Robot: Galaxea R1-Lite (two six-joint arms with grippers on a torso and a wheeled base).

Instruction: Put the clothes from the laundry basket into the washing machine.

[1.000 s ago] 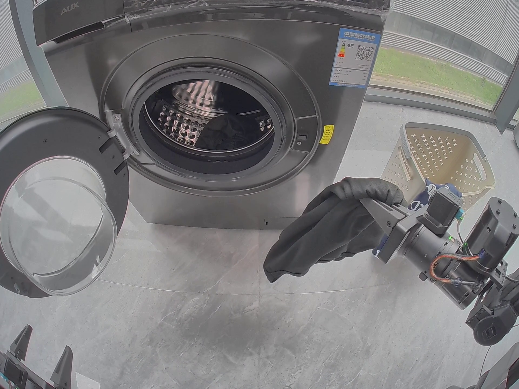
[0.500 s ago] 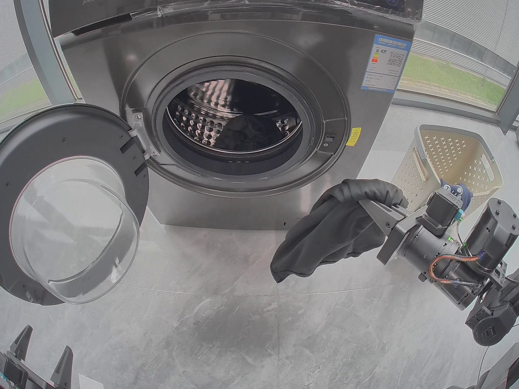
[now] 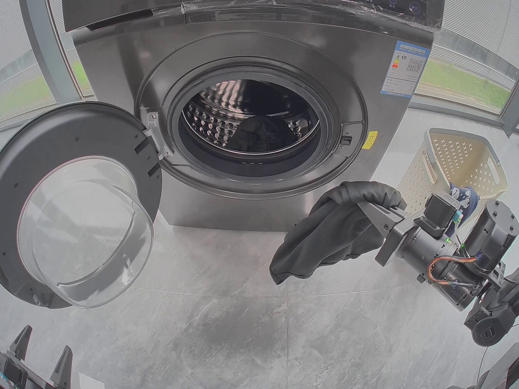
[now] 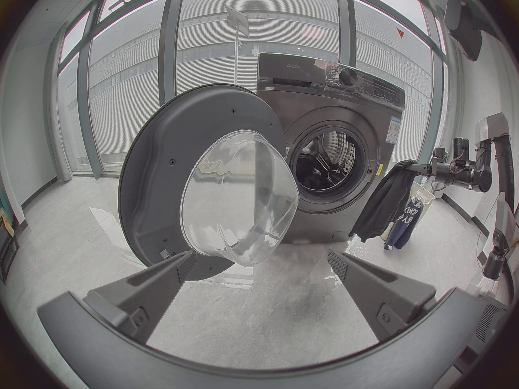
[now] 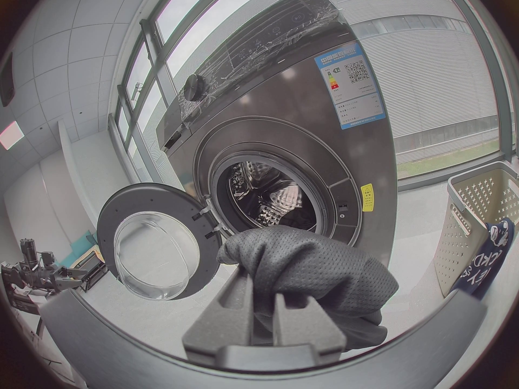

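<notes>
Fingers (image 3: 381,214) of the right gripper (image 3: 367,207) clamped on the black garment (image 3: 330,233), held at 4 o'clock of the open drum (image 3: 227,120); left gripper (image 3: 45,340) spread wide at 7 o'clock. Re-aimed head view to centre the washing machine (image 3: 303,44), seemingly squaring up for loading.

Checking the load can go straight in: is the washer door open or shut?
Open. The door is swung wide to the left on its hinge, and the drum shows through the bare opening.
</notes>
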